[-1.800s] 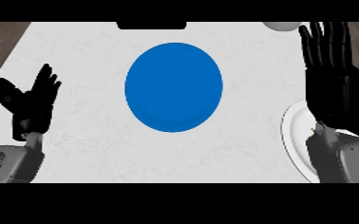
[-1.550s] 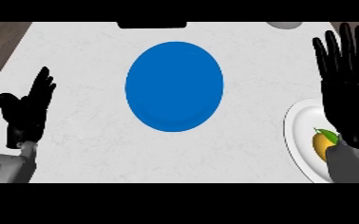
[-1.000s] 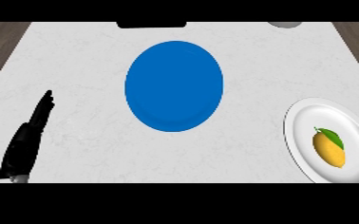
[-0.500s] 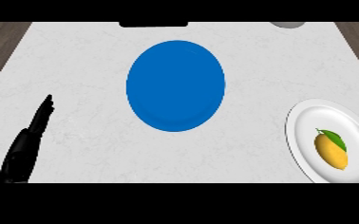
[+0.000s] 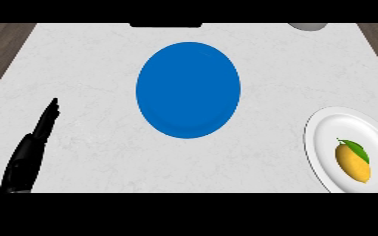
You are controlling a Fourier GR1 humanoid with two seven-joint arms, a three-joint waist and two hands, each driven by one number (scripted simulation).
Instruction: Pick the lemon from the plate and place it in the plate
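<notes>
In the head view, the lemon point(image 5: 353, 163) lies on the white plate point(image 5: 319, 132) at the far right of the counter point(image 5: 88, 70). It has a green leaf point(image 5: 356, 149) on top. The blue plate point(image 5: 189, 90) sits in the middle, well apart from it, with nothing on it. I think 2 things could go wrong. A lemon is round, so if fingers bump its side it may roll off the white plate. If it is let go too high over the blue plate, it may roll off there too. The right hand does not show at all. The left hand point(image 5: 33, 145) is low at the left and turned on its edge, so it looks thin. Its fingers are straight, pressed together and hold nothing.
</notes>
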